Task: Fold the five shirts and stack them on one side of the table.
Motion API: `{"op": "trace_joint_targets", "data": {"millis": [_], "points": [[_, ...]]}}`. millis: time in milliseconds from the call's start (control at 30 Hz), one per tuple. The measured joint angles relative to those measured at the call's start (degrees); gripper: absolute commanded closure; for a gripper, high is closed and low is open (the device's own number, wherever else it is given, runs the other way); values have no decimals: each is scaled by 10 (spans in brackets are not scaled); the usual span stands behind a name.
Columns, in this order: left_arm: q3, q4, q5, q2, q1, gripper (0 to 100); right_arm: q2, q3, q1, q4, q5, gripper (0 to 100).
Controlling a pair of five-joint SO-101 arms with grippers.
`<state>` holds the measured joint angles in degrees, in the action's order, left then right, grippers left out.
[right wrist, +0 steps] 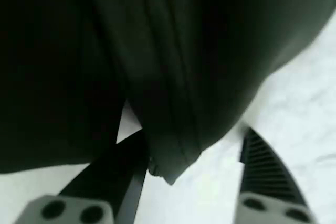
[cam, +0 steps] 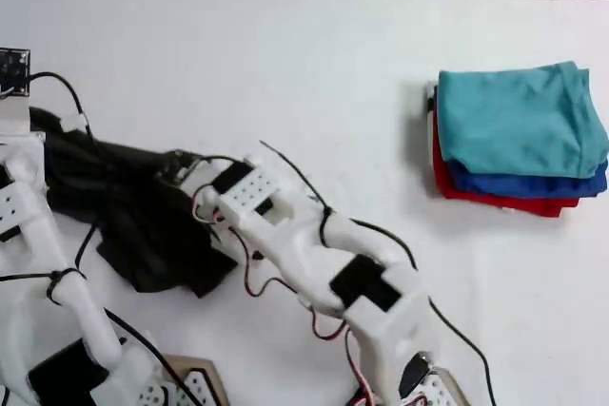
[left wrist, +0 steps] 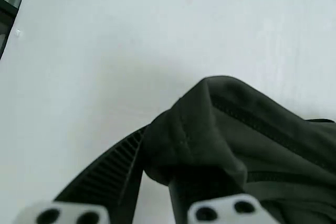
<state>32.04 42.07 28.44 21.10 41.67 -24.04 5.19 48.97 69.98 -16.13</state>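
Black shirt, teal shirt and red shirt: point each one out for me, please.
black shirt (cam: pixel 133 235), high view, on its crumpled middle between the arms.
teal shirt (cam: pixel 519 121), high view, middle of its top face on the stack.
red shirt (cam: pixel 542 206), high view, exposed lower edge under the stack.

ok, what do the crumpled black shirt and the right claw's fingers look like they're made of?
Crumpled black fabric shirt: thin matte knit, probably cotton or a blend. It drapes in soft folds and shows a stitched hem.
Fingers of the open right claw: rigid matte black plastic, possibly printed. They have a ribbed inner face and hard, straight edges.
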Motion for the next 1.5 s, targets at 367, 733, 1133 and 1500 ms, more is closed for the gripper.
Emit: {"op": "trace_joint_targets", "data": {"millis": [367, 733, 1133, 1500], "points": [[31, 0, 0, 0, 0, 972, 9, -39, -118, 0, 0, 978], [-25, 173, 0, 0, -109, 799, 178, -89, -272, 0, -54, 978], [-314, 446, 0, 0, -263, 801, 229, -297, -392, 65, -75, 978], [-398, 483, 0, -2, -209, 801, 235, -360, -306, 222, 30, 808]]}}
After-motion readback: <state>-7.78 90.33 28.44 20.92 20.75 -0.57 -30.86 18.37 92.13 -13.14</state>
